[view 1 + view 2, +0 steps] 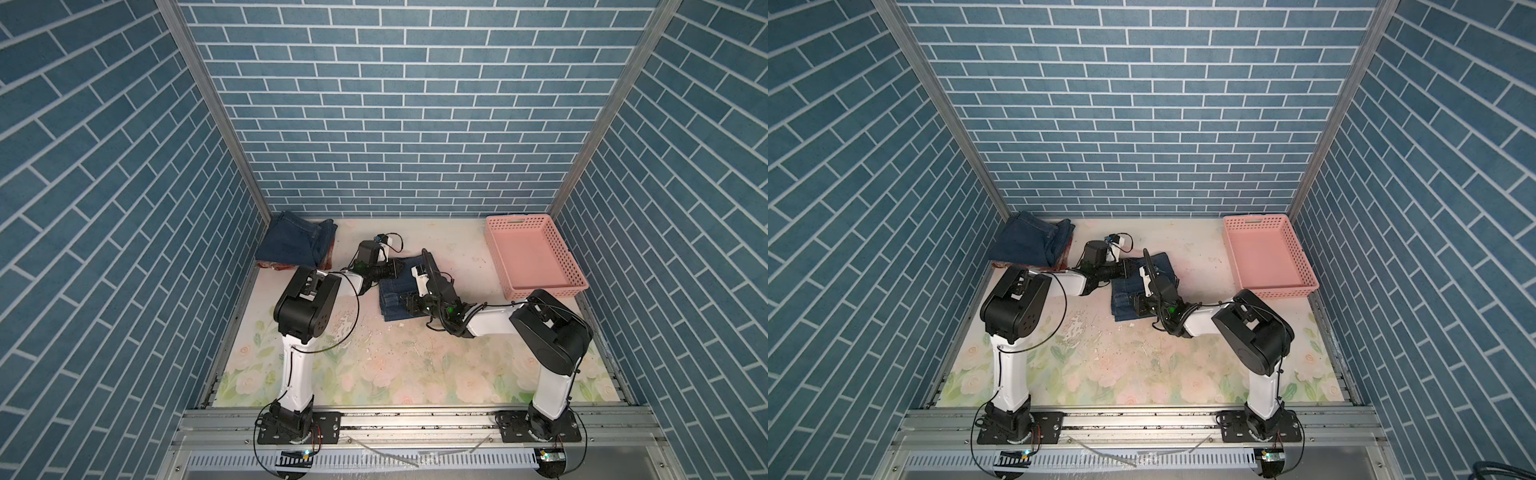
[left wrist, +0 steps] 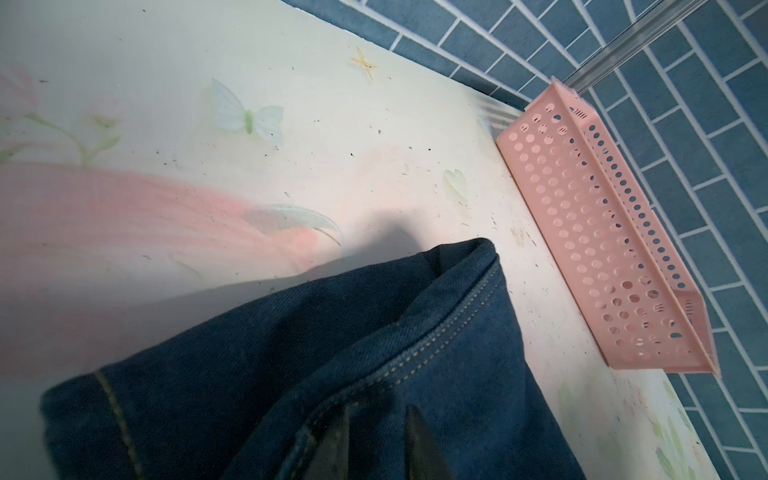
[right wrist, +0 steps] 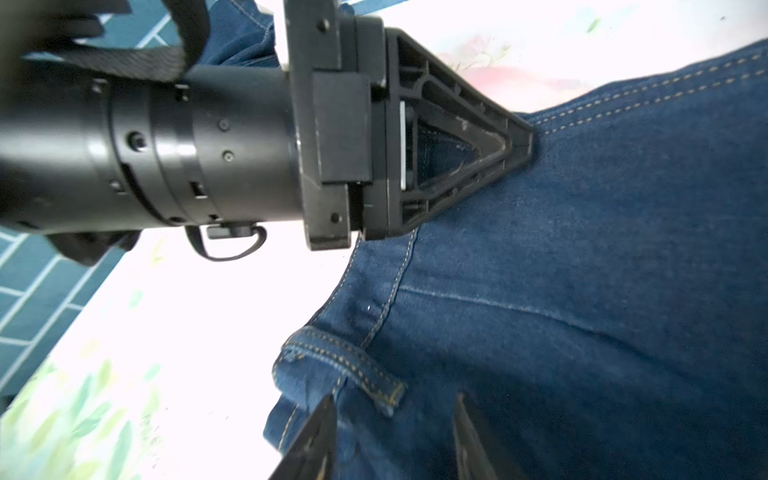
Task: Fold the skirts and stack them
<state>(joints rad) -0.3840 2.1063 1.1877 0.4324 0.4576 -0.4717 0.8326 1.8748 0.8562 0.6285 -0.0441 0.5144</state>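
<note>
Two skirts (image 1: pixel 291 245) lie stacked at ten o'clock; left gripper (image 2: pixel 376 432) pinches the folded third skirt (image 1: pixel 390 293) at centre, right gripper (image 3: pixel 395 436) straddles it, grip unclear.

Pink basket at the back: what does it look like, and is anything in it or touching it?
The pink basket is a shallow rectangular tray of what looks like plastic, its walls punched with rows of round holes, with a slot handle in the far end. It sits upright and empty at the far right corner of the flowered table, close to the tiled walls. Only the table seems to touch it.
</note>
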